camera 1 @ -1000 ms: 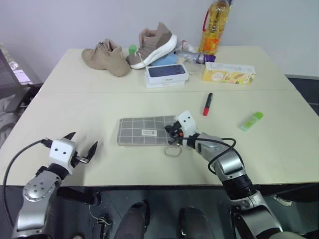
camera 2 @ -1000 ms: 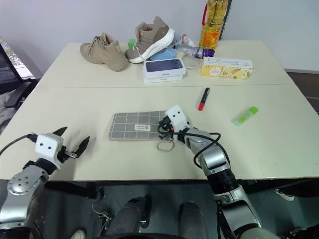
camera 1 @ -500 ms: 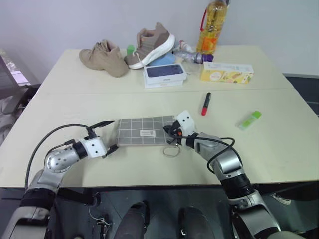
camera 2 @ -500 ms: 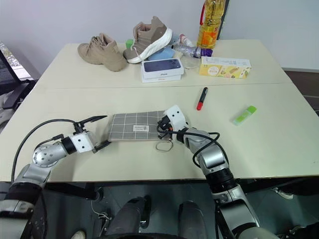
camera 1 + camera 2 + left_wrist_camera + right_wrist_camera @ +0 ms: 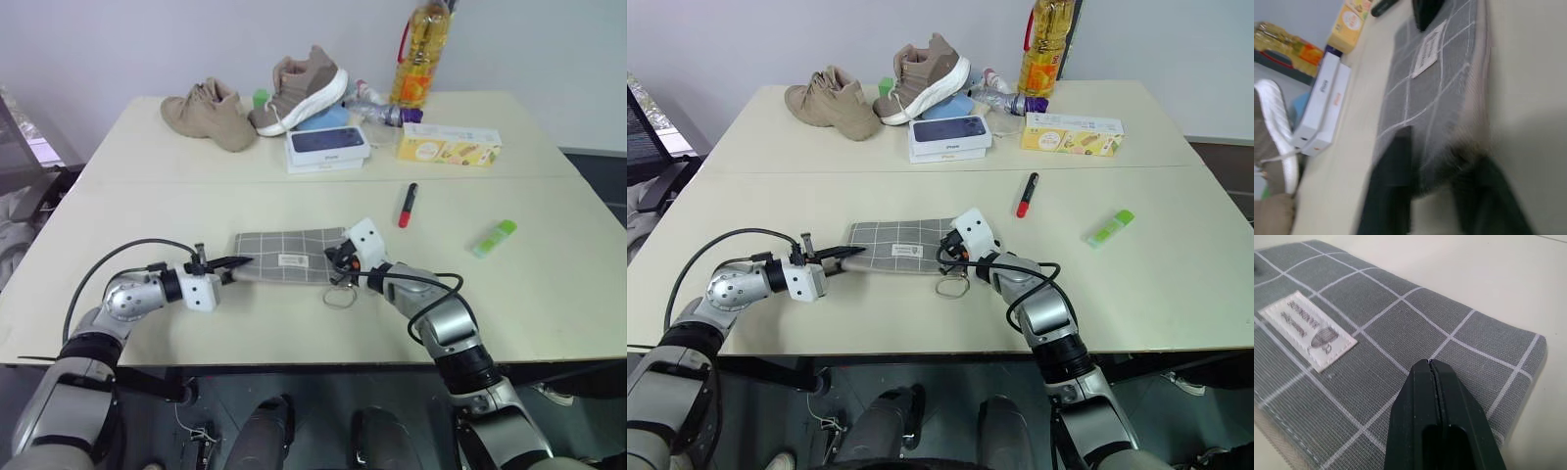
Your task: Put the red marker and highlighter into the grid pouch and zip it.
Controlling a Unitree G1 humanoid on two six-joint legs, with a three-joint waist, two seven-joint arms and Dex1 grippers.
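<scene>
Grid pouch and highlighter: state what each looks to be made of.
The grid pouch looks like woven grey fabric, matte: fine thread ribbing shows, with white grid lines and a sewn white label. The highlighter looks like light-green plastic, probably translucent with a slight sheen; from this far, that stays a guess.

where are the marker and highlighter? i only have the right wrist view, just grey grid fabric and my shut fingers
Observer: Both lie loose on the table, outside the grid pouch. The red marker is beyond the pouch's right end.
Operator: and the highlighter
Observer: The highlighter lies farther right, apart from the marker.
Operator: what's the left gripper doing
Observer: The left gripper is closing on the pouch's left edge; the right gripper sits shut at the opposite end.
</scene>
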